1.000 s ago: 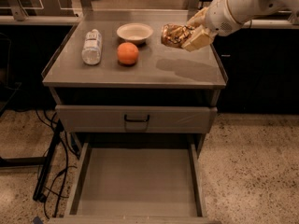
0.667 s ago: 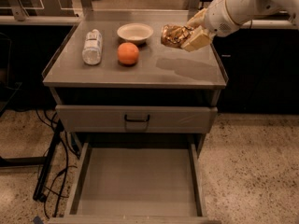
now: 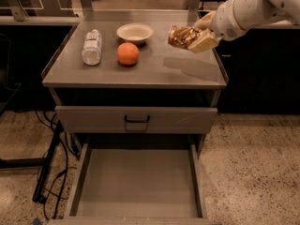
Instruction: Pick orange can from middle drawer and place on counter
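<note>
The orange can (image 3: 180, 36) is a shiny brown-and-gold wrinkly packet held in the air above the right part of the counter (image 3: 154, 69). My gripper (image 3: 196, 35) comes in from the upper right on a white arm and is shut on the packet's right end. The packet casts a shadow on the counter below it. The middle drawer (image 3: 138, 184) is pulled out at the bottom, its bare grey floor showing with nothing in it.
On the counter stand a lying clear plastic bottle (image 3: 92, 47) at the left, a round orange fruit (image 3: 128, 54) and a white bowl (image 3: 135, 32) behind it. A closed drawer front with black handle (image 3: 137, 120) sits above the open drawer. Black cables (image 3: 51, 168) lie on the floor at left.
</note>
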### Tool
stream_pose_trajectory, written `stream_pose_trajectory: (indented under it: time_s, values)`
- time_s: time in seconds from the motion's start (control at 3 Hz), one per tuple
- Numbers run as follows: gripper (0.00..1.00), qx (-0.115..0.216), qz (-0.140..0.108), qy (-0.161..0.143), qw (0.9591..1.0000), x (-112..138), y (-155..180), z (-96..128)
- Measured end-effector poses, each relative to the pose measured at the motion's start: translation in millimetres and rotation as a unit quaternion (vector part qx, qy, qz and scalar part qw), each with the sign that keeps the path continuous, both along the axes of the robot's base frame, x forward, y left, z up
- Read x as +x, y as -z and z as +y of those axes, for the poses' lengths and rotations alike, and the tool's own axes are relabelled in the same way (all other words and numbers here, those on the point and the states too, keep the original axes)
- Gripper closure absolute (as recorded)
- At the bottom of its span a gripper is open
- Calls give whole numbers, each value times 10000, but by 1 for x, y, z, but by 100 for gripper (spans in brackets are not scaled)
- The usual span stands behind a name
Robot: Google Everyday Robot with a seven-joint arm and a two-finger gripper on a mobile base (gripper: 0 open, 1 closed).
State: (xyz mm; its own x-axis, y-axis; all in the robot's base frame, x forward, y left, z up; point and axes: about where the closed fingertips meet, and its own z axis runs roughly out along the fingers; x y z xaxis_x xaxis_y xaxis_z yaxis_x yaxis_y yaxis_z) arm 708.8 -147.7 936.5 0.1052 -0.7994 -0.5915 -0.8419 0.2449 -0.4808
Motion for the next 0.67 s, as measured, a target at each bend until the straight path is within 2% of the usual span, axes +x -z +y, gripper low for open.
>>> stream_pose_trajectory:
  time_s: [0.33, 0.67]
  values:
    - [100, 57, -193, 210, 9996, -58, 11, -28]
    - [100, 6, 30, 294, 9996, -68, 35, -42]
